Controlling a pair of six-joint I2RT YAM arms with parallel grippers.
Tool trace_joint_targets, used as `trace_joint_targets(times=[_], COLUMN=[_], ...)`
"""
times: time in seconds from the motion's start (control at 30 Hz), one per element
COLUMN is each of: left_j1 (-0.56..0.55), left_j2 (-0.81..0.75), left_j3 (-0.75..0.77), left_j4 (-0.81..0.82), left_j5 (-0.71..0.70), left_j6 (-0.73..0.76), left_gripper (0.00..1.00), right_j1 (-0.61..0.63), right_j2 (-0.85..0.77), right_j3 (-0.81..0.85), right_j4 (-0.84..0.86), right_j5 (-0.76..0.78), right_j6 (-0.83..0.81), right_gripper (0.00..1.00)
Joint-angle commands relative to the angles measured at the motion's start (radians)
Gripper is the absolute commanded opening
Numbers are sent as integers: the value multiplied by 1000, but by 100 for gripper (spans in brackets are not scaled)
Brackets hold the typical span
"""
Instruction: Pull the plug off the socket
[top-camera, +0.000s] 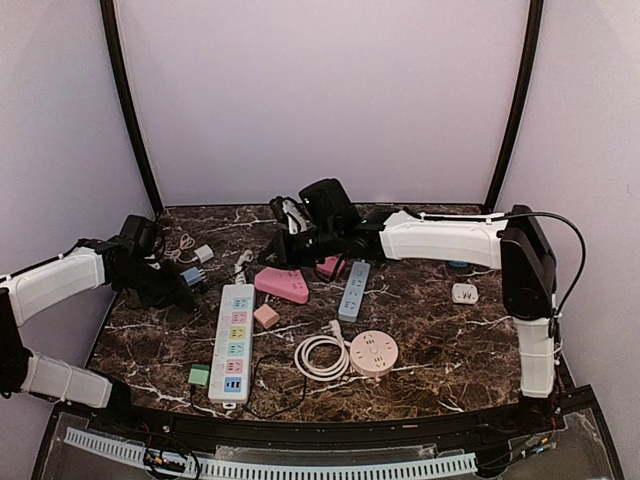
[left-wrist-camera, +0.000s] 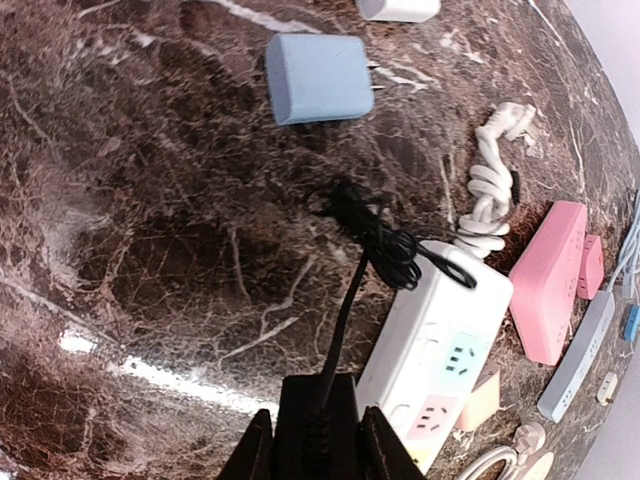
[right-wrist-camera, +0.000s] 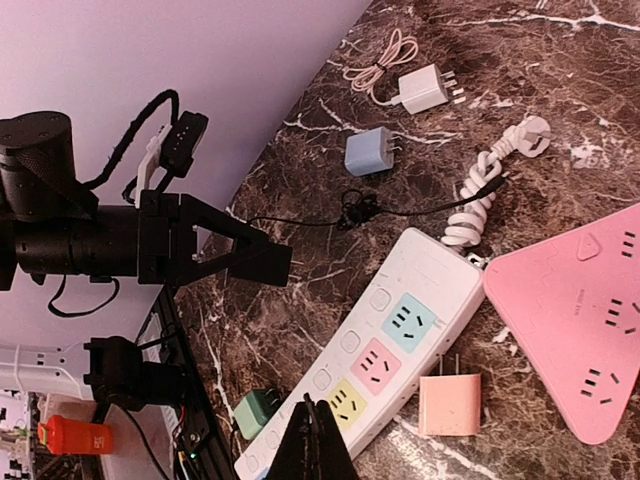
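My left gripper (left-wrist-camera: 318, 440) is shut on a black plug (left-wrist-camera: 317, 425), held above the marble table to the left of the white power strip (left-wrist-camera: 440, 340). The plug's thin black cable (left-wrist-camera: 375, 235) runs forward to a tangle by the strip's far end. In the right wrist view the plug (right-wrist-camera: 255, 262) sits in the left gripper, clear of the strip (right-wrist-camera: 390, 350). The strip's coloured sockets that show are empty. My right gripper (right-wrist-camera: 320, 445) is shut and empty, hovering near the pink triangular strip. In the top view the left gripper (top-camera: 185, 288) is left of the strip (top-camera: 232, 340).
A blue adapter (left-wrist-camera: 318, 77) and a white adapter (right-wrist-camera: 425, 90) lie beyond the left gripper. A pink triangular strip (top-camera: 282, 284), pink adapter (top-camera: 266, 316), green adapter (top-camera: 199, 376), grey-blue strip (top-camera: 354, 290), coiled white cable (top-camera: 320, 355) and round pink socket (top-camera: 373, 352) surround the white strip.
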Motion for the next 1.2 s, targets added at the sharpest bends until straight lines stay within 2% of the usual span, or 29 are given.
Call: trace_joint_targets(times=[0.0, 0.23, 0.3, 0.57, 0.63, 0.93, 1.07, 1.17], left_j1=[59, 123, 136, 150, 150, 149, 148, 138], left_j2=[-36, -38, -35, -26, -33, -84, -116, -139], left_j3=[-96, -209, -225, -261, -260, -235, -213, -190], left_j4=[118, 217, 223, 214, 201, 127, 99, 86], left_j5=[107, 162, 161, 137, 124, 69, 59, 64], left_j6=[-36, -63, -68, -84, -84, -61, -40, -15], left_gripper=[0, 1, 6, 26, 35, 61, 69, 77], right_j1=[-28, -46, -46, -48, -48, -51, -55, -59], right_j2=[-69, -126, -134, -154, -162, -199, -214, -226], right_j3=[-75, -148, -159, -185, -191, -226, -246, -264], right_j4=[-31, -40, -44, -52, -57, -66, -66, -65], right_j5=[75, 110, 118, 153, 167, 213, 229, 247], right_j6=[-77, -101, -106, -119, -127, -142, -144, -148], right_gripper=[0, 1, 1, 2, 3, 8, 12, 19])
